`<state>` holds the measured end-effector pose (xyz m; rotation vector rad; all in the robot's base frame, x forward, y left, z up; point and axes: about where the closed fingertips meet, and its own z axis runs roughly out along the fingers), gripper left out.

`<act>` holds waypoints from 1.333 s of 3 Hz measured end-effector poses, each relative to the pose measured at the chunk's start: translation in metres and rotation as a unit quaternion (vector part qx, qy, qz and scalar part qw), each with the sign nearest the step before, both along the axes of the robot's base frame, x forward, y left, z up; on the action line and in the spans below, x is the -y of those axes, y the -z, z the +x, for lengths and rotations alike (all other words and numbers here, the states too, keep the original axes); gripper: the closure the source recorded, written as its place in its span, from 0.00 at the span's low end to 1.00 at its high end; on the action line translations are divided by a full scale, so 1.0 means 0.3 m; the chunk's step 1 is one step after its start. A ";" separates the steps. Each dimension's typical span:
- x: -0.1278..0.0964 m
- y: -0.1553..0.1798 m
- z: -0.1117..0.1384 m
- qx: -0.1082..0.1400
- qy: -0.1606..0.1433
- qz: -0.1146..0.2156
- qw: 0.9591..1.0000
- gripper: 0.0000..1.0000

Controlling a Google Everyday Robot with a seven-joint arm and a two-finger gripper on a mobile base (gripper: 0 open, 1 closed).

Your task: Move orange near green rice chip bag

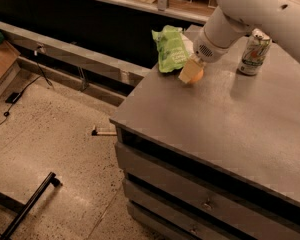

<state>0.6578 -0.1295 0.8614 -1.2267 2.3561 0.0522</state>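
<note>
Beside the green rice chip bag [171, 49], the gripper [192, 73] is releasing the orange [199, 77] from its fingers. Finish opening and leave it on the worktop [215, 124].

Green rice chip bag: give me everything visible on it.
The green rice chip bag is a crinkled, bright light-green pillow pack with speckled print, glossy like plastic film. It lies on the grey table at its far left edge. The gripper, opening over the orange, sits just to its right; whether they touch is unclear.
</note>
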 end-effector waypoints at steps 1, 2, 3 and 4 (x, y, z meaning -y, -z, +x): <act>-0.001 0.001 -0.002 0.000 -0.001 -0.002 1.000 0.44; -0.004 0.006 -0.002 -0.001 -0.002 -0.002 1.000 0.20; -0.009 0.013 -0.002 -0.003 -0.003 -0.002 1.000 0.00; -0.009 0.013 -0.002 -0.003 -0.003 -0.002 1.000 0.00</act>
